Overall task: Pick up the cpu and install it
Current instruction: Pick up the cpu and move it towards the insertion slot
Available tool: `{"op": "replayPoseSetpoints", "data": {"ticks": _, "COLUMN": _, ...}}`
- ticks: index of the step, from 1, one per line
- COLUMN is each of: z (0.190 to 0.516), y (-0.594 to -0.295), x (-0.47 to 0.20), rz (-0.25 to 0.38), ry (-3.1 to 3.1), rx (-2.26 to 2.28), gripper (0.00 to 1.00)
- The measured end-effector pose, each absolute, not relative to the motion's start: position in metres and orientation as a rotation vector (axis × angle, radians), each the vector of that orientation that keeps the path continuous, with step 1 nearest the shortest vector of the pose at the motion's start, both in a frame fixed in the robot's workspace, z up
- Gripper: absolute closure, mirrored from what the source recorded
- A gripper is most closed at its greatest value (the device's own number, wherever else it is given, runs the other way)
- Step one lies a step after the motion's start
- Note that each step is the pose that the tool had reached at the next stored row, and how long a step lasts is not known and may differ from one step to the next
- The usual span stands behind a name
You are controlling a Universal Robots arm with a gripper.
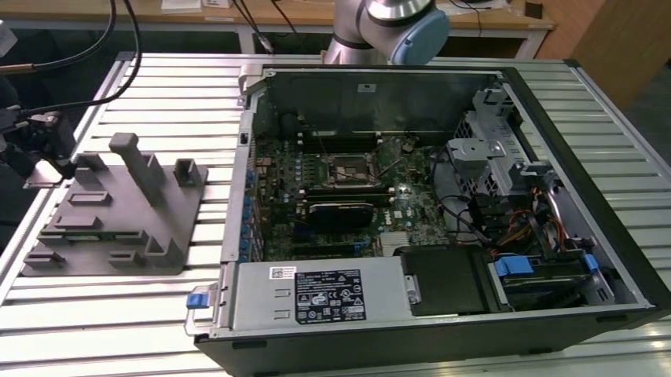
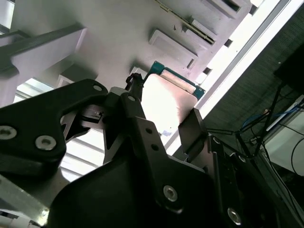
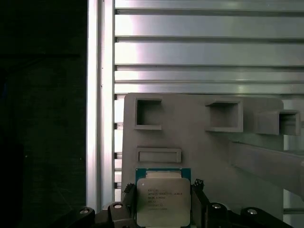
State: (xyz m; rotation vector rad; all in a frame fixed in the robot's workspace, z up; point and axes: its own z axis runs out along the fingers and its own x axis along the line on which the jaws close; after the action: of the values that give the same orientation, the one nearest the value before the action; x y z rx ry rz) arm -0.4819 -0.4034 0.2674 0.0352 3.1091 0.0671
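- Gripper: fingers closed vs two opposite edges of the cpu. No gap shows either side in the first wrist view, so it reads as gripped.
- Cpu: pale metal lid faces up, thin green rim around it, sitting flat & square betw. the jaws. The second wrist view has it pinched the same way, one green corner poking past the fingertips.
- The cpu is held clear of the surface under it.
- Underneath/behind: grey fixture, w/ a shallow slot and square pockets just beyond the cpu.
- Handling, my read: light, thin, rigid, won't flex. The lid is prob. slick, and the underside contacts are prob. the fragile part. Best hold = side edges of the rim, as here, kept level, w/ modest squeeze.
- Exterior view: gripper is at the exterior view's left, touching or just beside the fixture's edge, over the slatted table.
- Open pc case w/ motherboard lies well apart, to the exterior view's right.
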Motion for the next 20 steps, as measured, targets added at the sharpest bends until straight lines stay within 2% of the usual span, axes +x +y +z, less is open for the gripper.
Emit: {"op": "replayPoseSetpoints", "data": {"ticks": 20, "z": 0.291, "y": -0.403, "x": -0.482, "rz": 0.067, "ry": 3.109, "rx": 0.035, "gripper": 0.46}}
